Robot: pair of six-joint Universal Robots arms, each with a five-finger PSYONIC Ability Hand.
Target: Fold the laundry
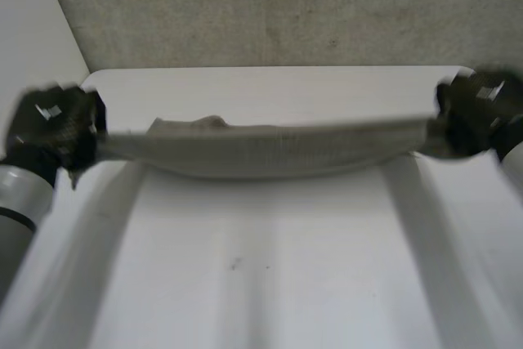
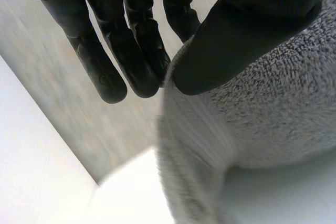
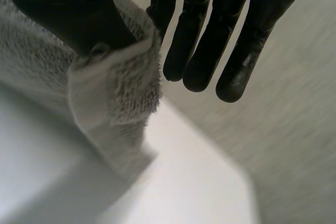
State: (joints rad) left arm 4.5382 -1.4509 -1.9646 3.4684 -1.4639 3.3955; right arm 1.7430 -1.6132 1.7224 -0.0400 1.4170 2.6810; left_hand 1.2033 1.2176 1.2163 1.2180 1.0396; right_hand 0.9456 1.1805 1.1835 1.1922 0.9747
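Note:
A grey towel (image 1: 270,149) hangs stretched in a long band above the white table (image 1: 270,267), sagging a little in the middle. My left hand (image 1: 57,124) holds its left end: in the left wrist view the thumb (image 2: 247,30) presses the fluffy towel (image 2: 273,108) against the fingers (image 2: 134,51). My right hand (image 1: 478,112) holds the right end. In the right wrist view its thumb (image 3: 68,14) pinches the towel's corner (image 3: 113,85) against a finger, while the other fingers (image 3: 231,40) point straight out beside the cloth.
The table's far edge (image 1: 278,71) meets a grey carpeted floor (image 1: 286,6). A white wall or panel (image 1: 33,22) stands at the far left. My grey left forearm (image 1: 20,202) rises at the near left.

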